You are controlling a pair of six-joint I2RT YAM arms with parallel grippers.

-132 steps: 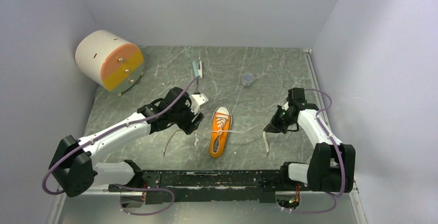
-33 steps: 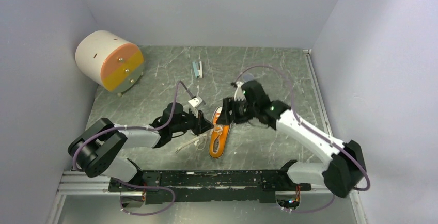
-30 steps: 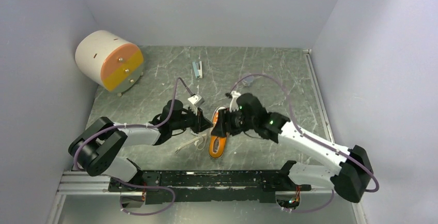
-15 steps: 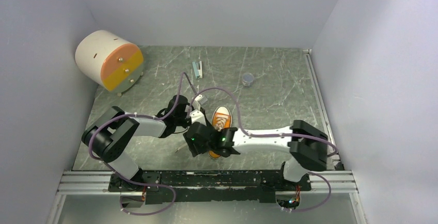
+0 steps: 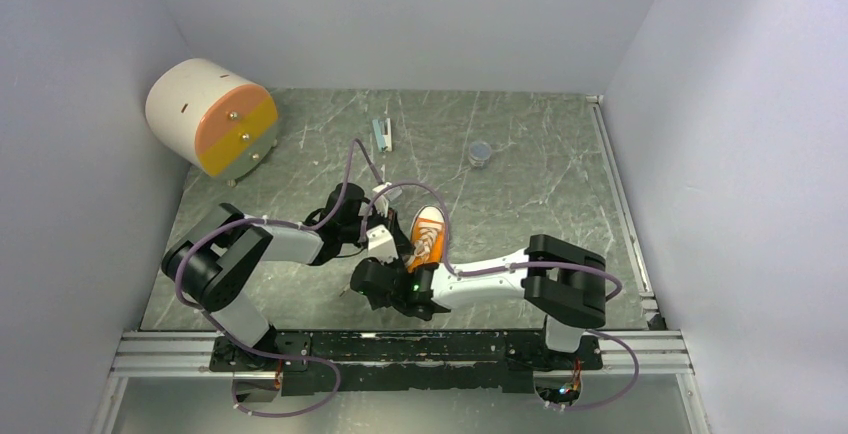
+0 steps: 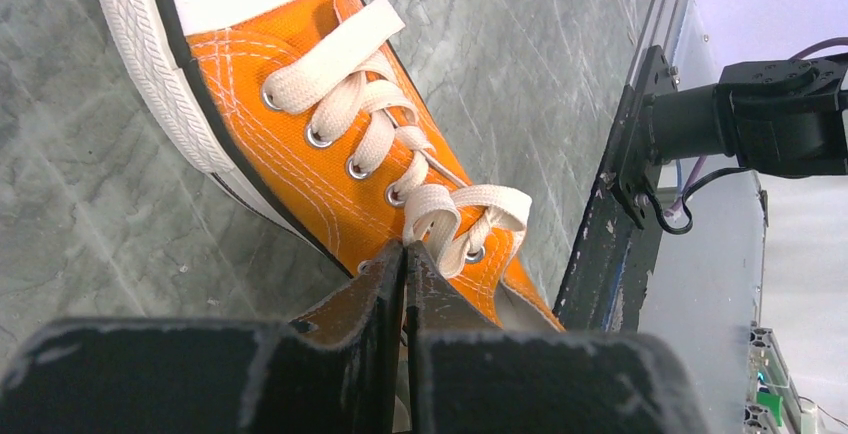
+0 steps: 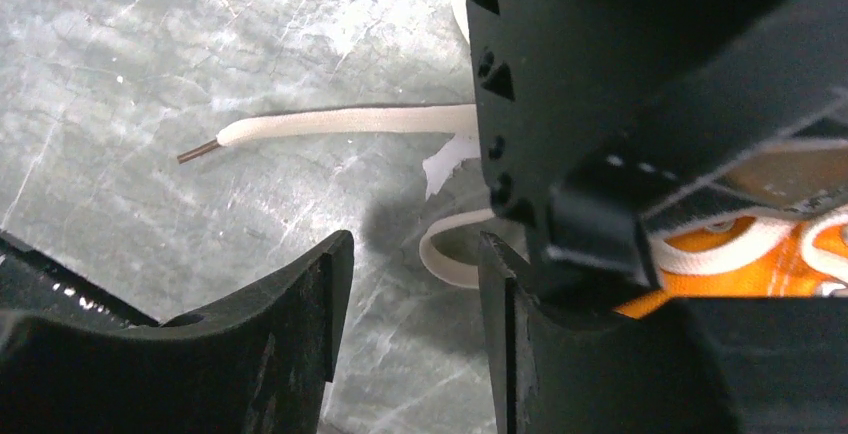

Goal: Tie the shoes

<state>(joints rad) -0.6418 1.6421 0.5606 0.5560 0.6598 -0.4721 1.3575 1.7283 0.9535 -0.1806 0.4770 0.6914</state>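
Orange sneaker (image 5: 428,237) with a white toe cap sits on its sole near the middle of the grey marbled tabletop (image 5: 530,204), toe pointing away from the arm bases. The left claw (image 6: 404,250) is clenched on a white lace (image 6: 440,216) by the top eyelets. The right claw (image 7: 413,254), beside the heel, is spread apart around a loop of lace.

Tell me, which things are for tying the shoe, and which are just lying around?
For the job:
- orange sneaker
- white laces
- left hand, pinched shut on the laces
- right hand, open around a loop of lace

Just lying about:
- big round drum with an orange and yellow face
- small grey cap
- little teal clip
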